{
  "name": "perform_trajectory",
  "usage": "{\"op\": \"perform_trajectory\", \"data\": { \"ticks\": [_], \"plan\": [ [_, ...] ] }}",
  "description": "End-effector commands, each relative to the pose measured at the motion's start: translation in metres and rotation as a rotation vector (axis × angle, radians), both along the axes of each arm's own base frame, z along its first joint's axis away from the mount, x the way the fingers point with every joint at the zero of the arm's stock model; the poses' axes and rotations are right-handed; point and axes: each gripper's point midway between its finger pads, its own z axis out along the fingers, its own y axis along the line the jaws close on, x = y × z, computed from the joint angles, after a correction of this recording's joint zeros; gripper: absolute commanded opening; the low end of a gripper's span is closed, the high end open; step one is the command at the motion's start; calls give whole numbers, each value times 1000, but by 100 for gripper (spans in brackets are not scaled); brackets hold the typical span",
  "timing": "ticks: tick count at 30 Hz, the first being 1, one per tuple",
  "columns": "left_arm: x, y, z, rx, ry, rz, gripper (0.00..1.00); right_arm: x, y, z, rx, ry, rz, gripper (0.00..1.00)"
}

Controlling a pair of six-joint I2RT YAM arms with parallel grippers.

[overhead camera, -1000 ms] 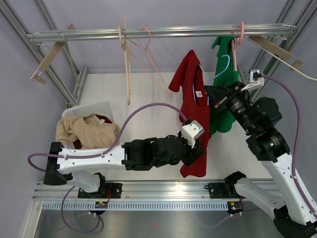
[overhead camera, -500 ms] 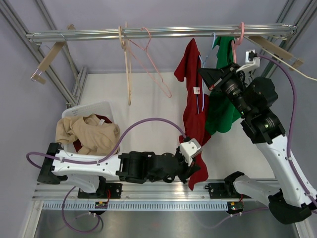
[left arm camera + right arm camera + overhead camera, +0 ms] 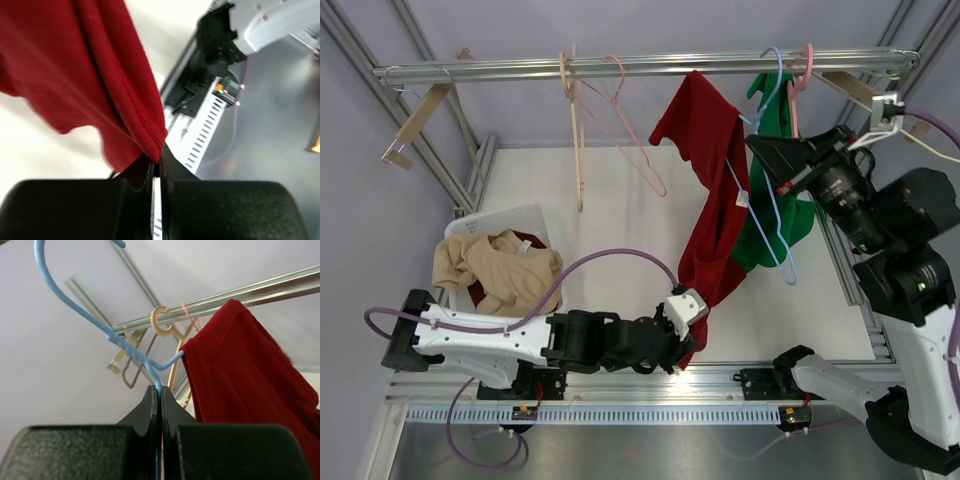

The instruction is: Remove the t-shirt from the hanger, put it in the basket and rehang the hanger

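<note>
Left wrist view first: what do we say of the near arm? (Desk)

We say the left gripper [image 3: 157, 170] is clenched on the hem of the red t-shirt [image 3: 75, 65]. Its jaws are pressed together with a fold of cloth pinched between them, low by the near edge of the table [image 3: 620, 230]. (Field)

And outward from there? (Desk)

From that pinch the shirt climbs away and to the right in one slanted band. Its long axis runs from the left gripper up to the blue hanger [image 3: 130, 351]. Its top is draped over the hanger's left shoulder, close under the rail [image 3: 500, 70]. The right gripper [image 3: 159, 392] is clamped on the hanger's wire just below the hook, high at the far right. It sits beside a green garment [image 3: 760, 245]. Whether the hook rests on the rail we cannot tell. (Field)

So which way does the next move go? (Desk)

We judge it turns on that line: the cloth lies up and to the right of the left gripper. The shoulder that carries it points left. The left arm is the one on the cloth, so we would draw it down and leftward along that shoulder. With the right arm holding the hanger high, that should slip the shirt off. The risk, as we read it, is the neck catching on the wire. (Field)
</note>
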Motion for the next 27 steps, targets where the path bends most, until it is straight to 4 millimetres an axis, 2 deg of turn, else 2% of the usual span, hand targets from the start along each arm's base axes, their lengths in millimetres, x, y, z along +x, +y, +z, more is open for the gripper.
{"op": "perform_trajectory", "data": {
  "ticks": [1, 3, 4, 5, 6, 7, 9, 10, 11, 14, 15, 16, 18, 20, 21, 22, 23, 24, 26, 27],
  "plan": [
    [20, 16, 58, -75, -104, 86, 0, -66, -13, 31, 34, -193, 99, 0],
    [41, 33, 93, -146, -160, 188, 0, -90, -14, 24, 45, -203, 162, 0],
    [46, 37, 108, -183, -176, 216, 0, -95, -15, 15, 46, -195, 175, 0],
    [52, 41, 127, -222, -204, 234, 0, -120, -24, 20, 64, -243, 192, 0],
    [56, 46, 151, -302, -217, 258, 2, -130, -29, 21, 72, -258, 196, 0],
    [59, 49, 162, -325, -259, 259, 3, -147, -36, 27, 87, -290, 204, 0],
    [73, 58, 190, -410, -300, 341, 4, -165, -37, 30, 85, -302, 250, 0],
    [78, 60, 196, -408, -349, 360, 2, -179, -36, 35, 82, -324, 296, 0],
    [86, 64, 208, -428, -370, 399, 0, -186, -35, 37, 83, -330, 321, 0],
    [95, 55, 231, -449, -458, 425, 0, -202, -35, 40, 95, -335, 383, 0],
    [102, 60, 247, -478, -476, 480, 0, -206, -35, 41, 105, -334, 397, 0],
    [111, 53, 245, -436, -524, 500, 0, -211, -35, 41, 108, -336, 412, 0],
    [119, 50, 257, -474, -547, 520, 0, -216, -36, 42, 117, -334, 430, 0],
    [133, 46, 257, -459, -593, 535, 0, -222, -34, 40, 116, -336, 459, 0],
    [139, 48, 263, -478, -604, 574, 3, -225, -34, 40, 121, -333, 471, 0],
    [143, 47, 264, -460, -634, 575, 36, -227, -34, 39, 122, -335, 478, 0],
    [150, 42, 261, -442, -652, 571, 57, -229, -34, 38, 119, -334, 491, 0],
    [152, 39, 260, -436, -659, 562, 71, -230, -32, 37, 120, -329, 501, 0],
    [162, 33, 258, -413, -672, 577, 90, -236, -31, 35, 118, -333, 532, 0],
    [167, 35, 258, -397, -674, 602, 91, -237, -31, 35, 123, -333, 545, 0]
  ]
}}
